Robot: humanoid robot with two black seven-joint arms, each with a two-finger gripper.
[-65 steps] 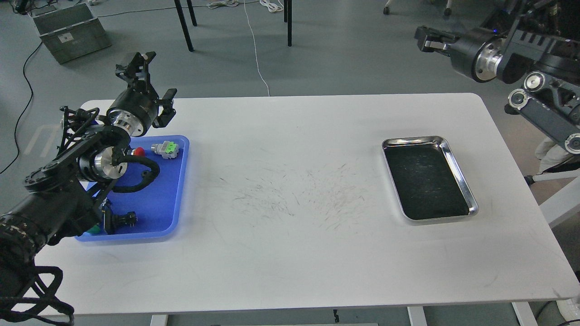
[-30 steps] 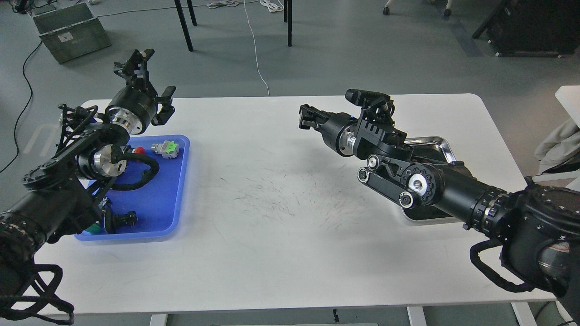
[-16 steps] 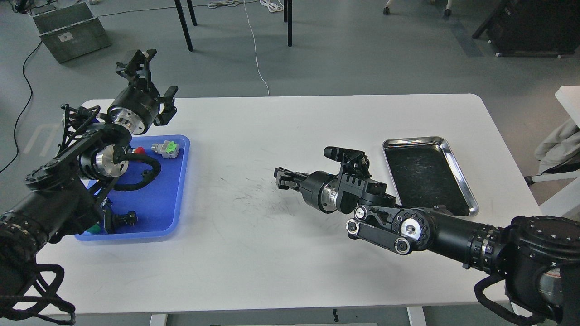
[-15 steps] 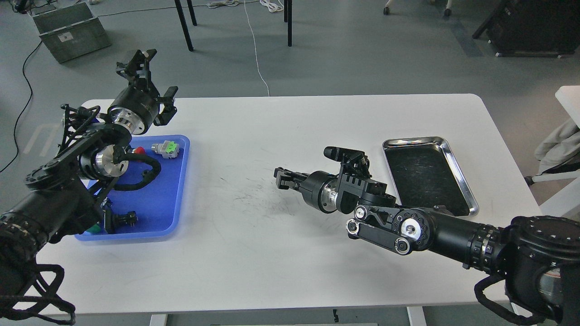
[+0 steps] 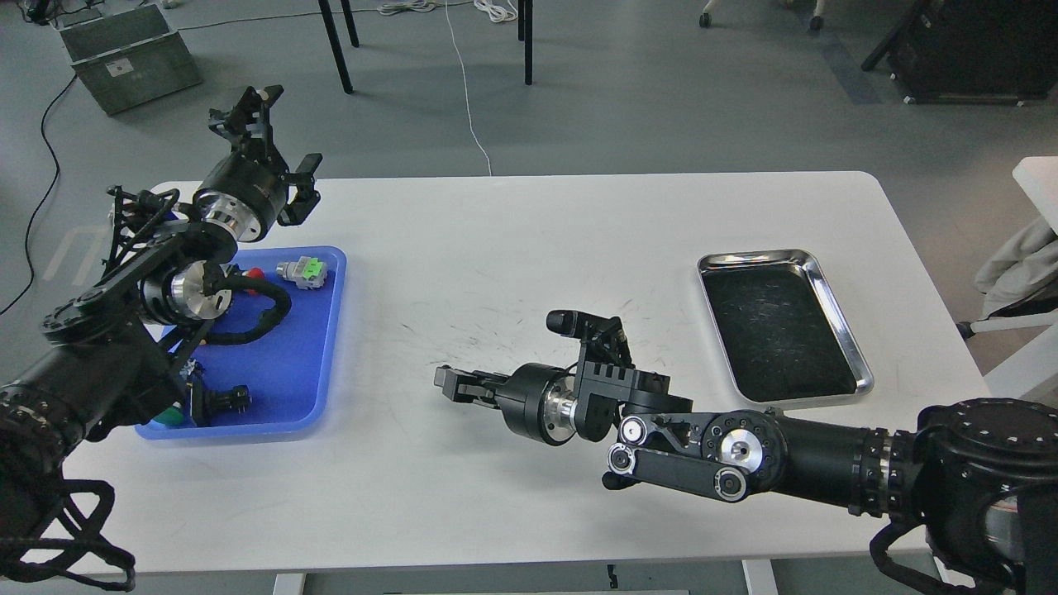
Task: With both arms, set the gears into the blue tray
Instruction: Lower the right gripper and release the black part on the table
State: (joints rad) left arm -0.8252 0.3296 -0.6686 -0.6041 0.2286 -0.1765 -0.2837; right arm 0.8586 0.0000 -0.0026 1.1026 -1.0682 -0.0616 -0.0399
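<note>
Reaching in low from the right edge, the right arm (image 5: 744,463) lies nearly level over the white table (image 5: 512,512), its gripper (image 5: 450,387) pointing left above the scuffed middle of the tabletop — the fingers look close together with nothing between them, though they are small and dark, so I cannot tell for sure. On the left, the blue tray (image 5: 318,347) sits near the table's left edge, partly covered by the left arm (image 5: 124,330). Inside it I can see a grey block with a green top (image 5: 302,273), a red cap (image 5: 254,273) beside it, and a dark part (image 5: 227,401) toward the near rim; whether any of these dark pieces is a gear I cannot tell. The steel tray (image 5: 843,330) rests well apart on the right side. Farthest back, the left gripper (image 5: 277,132) is raised over the table's far left corner — fingers spread apart, holding nothing.
</note>
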